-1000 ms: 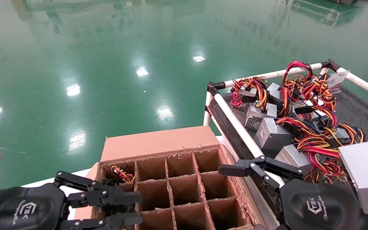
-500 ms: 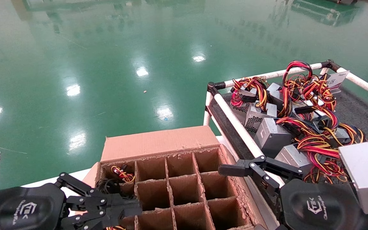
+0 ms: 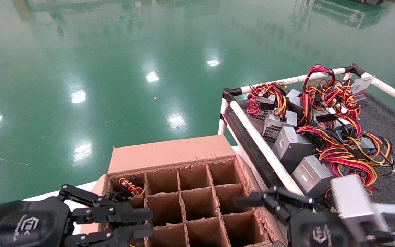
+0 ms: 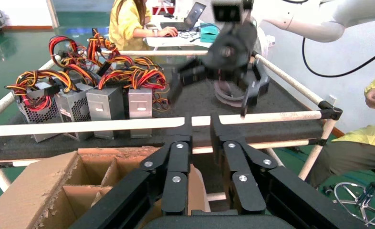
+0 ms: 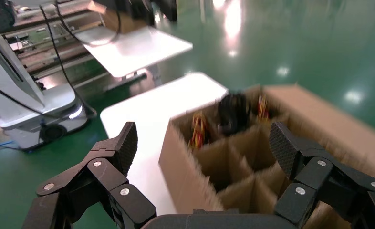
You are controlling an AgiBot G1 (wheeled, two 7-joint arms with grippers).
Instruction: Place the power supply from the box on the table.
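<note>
Green floor, table [image 3: 382, 120] holding perhaps seven power supplies [image 3: 291, 145], box [image 3: 170, 154], left pincer [image 3: 139, 223] narrowly parted, right pincer [image 5: 202, 143] spread.

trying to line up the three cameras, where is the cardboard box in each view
Head view: the cardboard box sits bottom centre, its grid of cells open, between the left gripper and the right gripper.
Left wrist view: bottom-left corner, below the white rail.
Right wrist view: centre to right, between the open fingers.
Shared landmark: the red and yellow wires in a corner cell.
</note>
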